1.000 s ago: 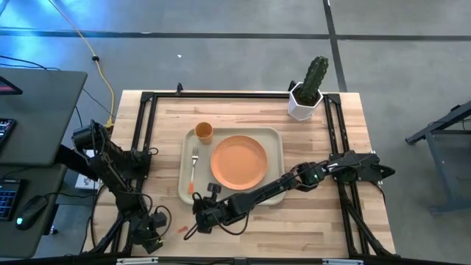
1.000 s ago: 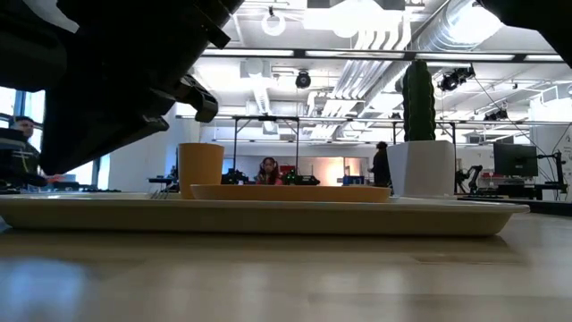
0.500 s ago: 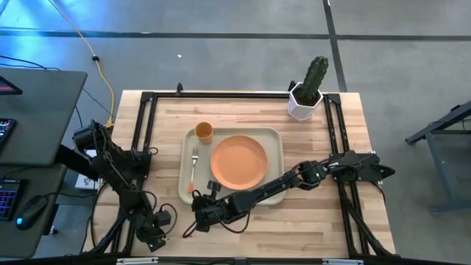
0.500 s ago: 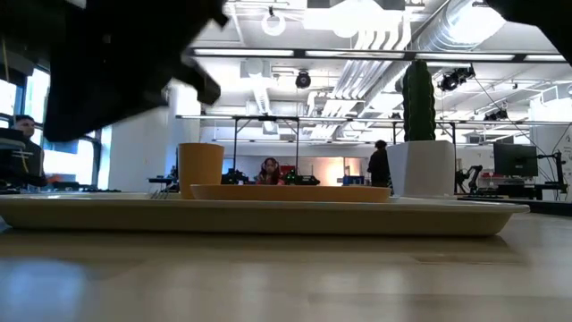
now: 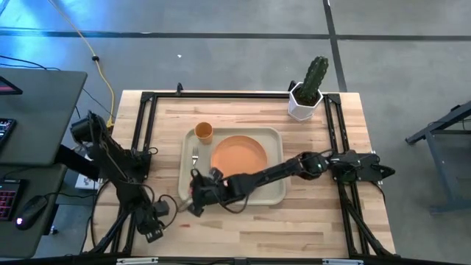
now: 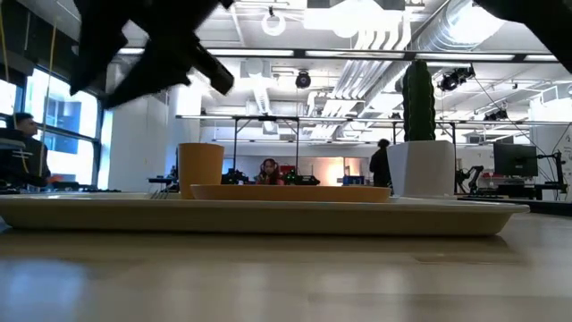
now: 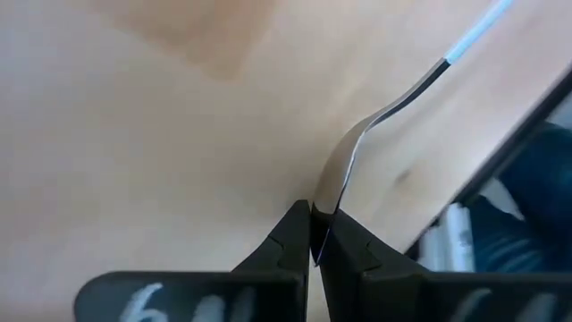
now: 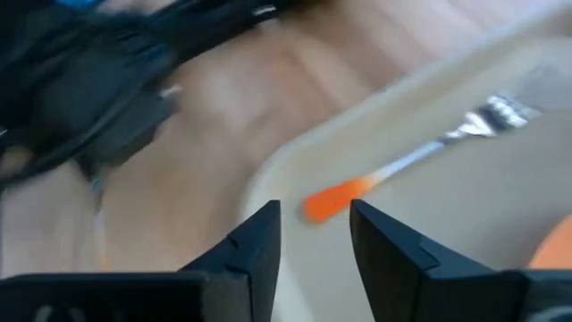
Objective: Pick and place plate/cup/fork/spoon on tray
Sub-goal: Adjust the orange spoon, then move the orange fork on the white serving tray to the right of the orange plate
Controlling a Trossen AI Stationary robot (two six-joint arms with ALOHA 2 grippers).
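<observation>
The cream tray (image 5: 274, 158) holds the orange plate (image 5: 239, 158), the orange cup (image 5: 204, 132) and the fork (image 5: 194, 165), which lies flat along the tray's left side. My right gripper (image 5: 193, 199) hovers open over the tray's near left corner. In its wrist view the fork's orange handle end (image 8: 335, 201) shows between the spread fingers, untouched. My left gripper (image 5: 157, 215) is near the table's left front corner, shut on the spoon (image 7: 353, 152). My left gripper pinches the rim of the spoon's silver bowl (image 7: 329, 192) between its two fingertips. The spoon bends at its neck, and its handle runs to the right, about parallel to the table's front edge. Wood shows behind it; whether any part rests on the table, I cannot tell.
A white pot with a cactus (image 5: 305, 99) stands at the far right of the table. Black frame rails (image 5: 143, 132) run along the table's edges. My right arm (image 5: 272, 173) lies across the tray's near side. Bare wood lies in front of the tray.
My right gripper has gone from the bare wood in front of the tray toward the far edge, over the tray's near left corner. My left gripper has shifted a little toward the far edge and the tray.
</observation>
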